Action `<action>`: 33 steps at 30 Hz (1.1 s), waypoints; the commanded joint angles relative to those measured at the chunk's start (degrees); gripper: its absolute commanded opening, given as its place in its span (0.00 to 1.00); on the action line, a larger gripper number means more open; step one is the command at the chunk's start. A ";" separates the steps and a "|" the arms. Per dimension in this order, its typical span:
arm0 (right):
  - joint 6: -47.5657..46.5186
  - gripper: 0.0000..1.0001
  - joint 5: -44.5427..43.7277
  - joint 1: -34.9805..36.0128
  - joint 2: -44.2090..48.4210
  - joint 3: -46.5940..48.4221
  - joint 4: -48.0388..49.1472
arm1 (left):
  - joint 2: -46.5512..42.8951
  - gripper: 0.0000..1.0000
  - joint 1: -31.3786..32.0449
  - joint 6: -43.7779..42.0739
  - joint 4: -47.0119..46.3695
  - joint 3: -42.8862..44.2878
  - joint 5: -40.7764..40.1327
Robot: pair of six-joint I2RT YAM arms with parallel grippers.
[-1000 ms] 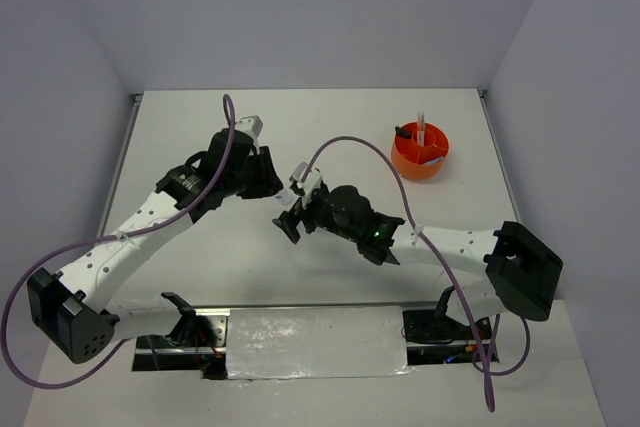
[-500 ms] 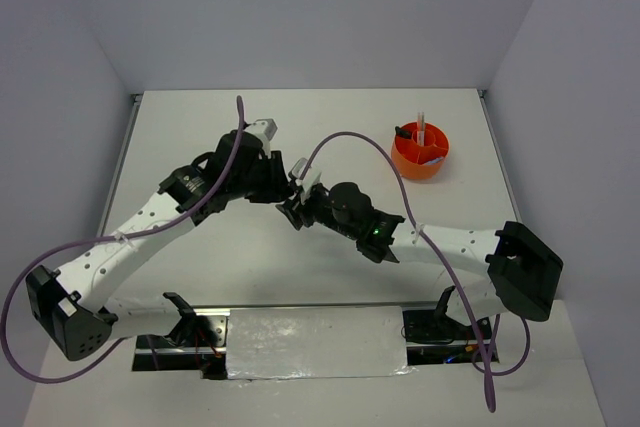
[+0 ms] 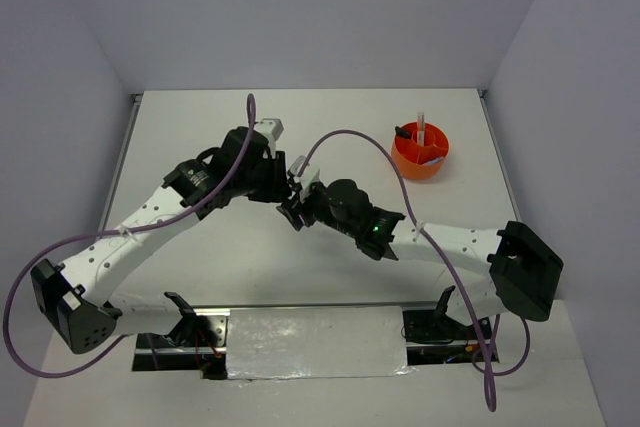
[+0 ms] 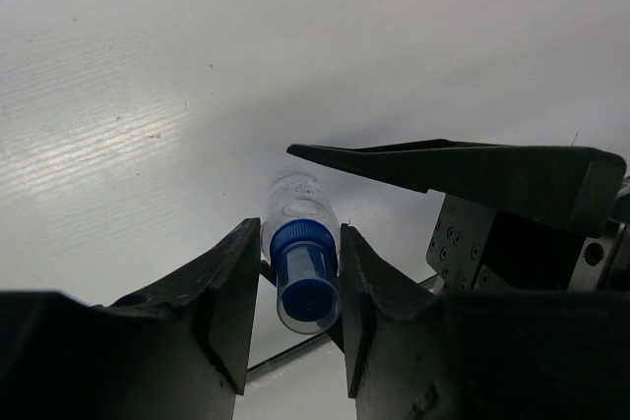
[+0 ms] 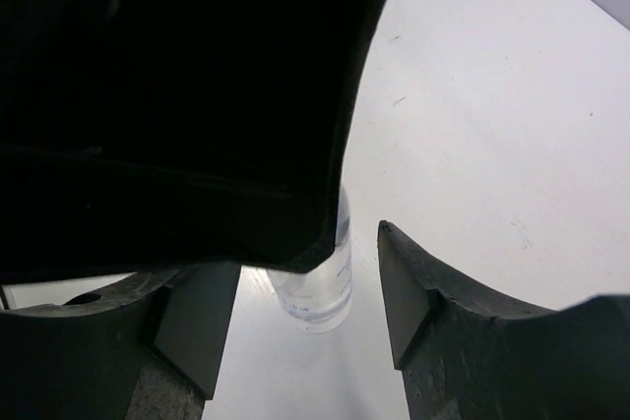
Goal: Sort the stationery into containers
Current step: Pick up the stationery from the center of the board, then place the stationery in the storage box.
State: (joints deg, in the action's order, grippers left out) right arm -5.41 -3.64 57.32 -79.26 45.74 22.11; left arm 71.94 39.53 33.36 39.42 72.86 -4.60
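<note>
So the biggest thing here is the white table, and the orange tub sits on it at the far right, well apart from where I'm working mid-table. My left pincer is clamped narrow on the blue cap of the little bottle, which looks lifted off the table. My right pincer is partly spread around the clear body with a gap on each side, so it's not gripping yet. Honestly the risk is timing. If left lets go before right squeezes, the bottle drops and rolls. Right's fingers are also crowding left's, so closing could bump them and twist the bottle loose.
</note>
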 commanded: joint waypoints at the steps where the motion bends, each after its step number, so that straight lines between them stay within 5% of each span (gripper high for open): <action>1: 0.84 0.64 1.00 -0.54 0.08 2.87 0.83 | 0.30 0.00 0.90 -1.72 -0.75 2.37 0.03; 6: 1.72 0.57 2.41 -1.60 0.16 3.22 1.71 | 1.09 0.00 2.04 -2.25 -0.40 2.02 -0.23; 10: 1.54 0.40 3.38 -1.86 0.08 3.31 1.89 | 1.01 0.00 2.39 -2.25 -0.57 1.76 -0.41; 13: 1.63 0.18 5.48 -1.86 -0.10 3.22 1.71 | 0.83 0.00 2.48 -2.43 -0.57 2.20 -0.58; 14: 1.72 0.00 5.57 -1.77 -0.28 2.96 1.88 | 0.74 0.02 2.48 -2.60 -0.48 2.37 -0.93; 16: 2.33 0.00 5.57 -1.77 -0.19 1.91 2.67 | 0.66 0.12 2.40 -2.60 -0.31 2.99 -1.29; 18: 2.86 0.00 5.66 -1.95 -0.28 1.46 3.29 | 0.48 0.37 2.48 -2.60 -0.05 3.95 -2.25; 19: 3.30 0.00 5.57 -1.95 -0.36 0.85 3.55 | 0.22 0.51 2.48 -2.34 0.13 4.48 -2.78; 20: 3.56 0.00 5.49 -1.95 -0.45 0.59 4.16 | 0.13 0.81 2.48 -2.08 0.31 5.01 -4.17; 21: 3.91 0.00 5.40 -1.95 -0.45 0.32 4.52 | 0.13 0.99 2.48 -1.99 0.57 6.75 -5.06; 29: 11.55 0.00 5.14 -10.20 -0.02 -2.05 6.72 | -0.48 0.99 2.40 2.14 6.54 20.20 -21.31; 33: 13.67 0.00 1.20 -19.93 4.54 -3.90 6.63 | -6.35 0.99 2.31 1.27 7.43 18.03 -27.38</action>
State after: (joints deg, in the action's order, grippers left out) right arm 5.13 1.54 42.76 -79.24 42.65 24.45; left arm 70.00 41.85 33.98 45.28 91.48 -24.84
